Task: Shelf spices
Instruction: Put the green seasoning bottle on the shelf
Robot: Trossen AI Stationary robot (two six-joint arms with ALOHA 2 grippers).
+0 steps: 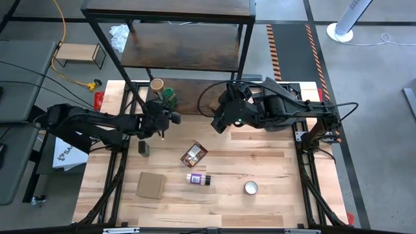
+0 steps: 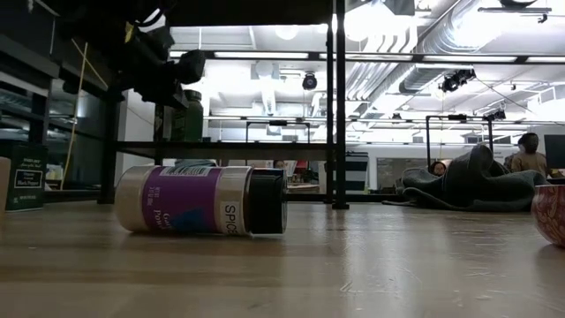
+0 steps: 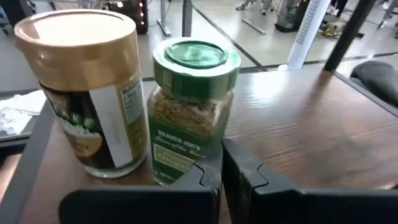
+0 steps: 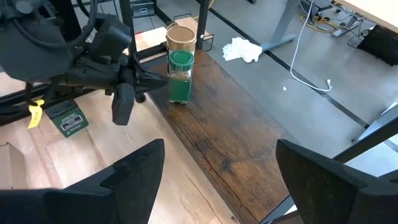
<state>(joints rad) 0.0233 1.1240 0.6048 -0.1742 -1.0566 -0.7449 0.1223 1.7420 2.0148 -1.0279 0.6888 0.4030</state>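
- Green-lidded jar, filled with tan-green granules, stands upright on the shelf bottom board, touching or just beside the tan-lidded jar
- Left claw is pressed together right in front of the green-lidded jar, holding nothing
- Right claw hangs spread wide over the same board, well apart from both jars
- On the table: purple-label jar on its side, pouch, dark tin

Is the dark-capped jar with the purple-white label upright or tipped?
Tipped: the dark-capped jar with the purple-white label lies on its side on the table.
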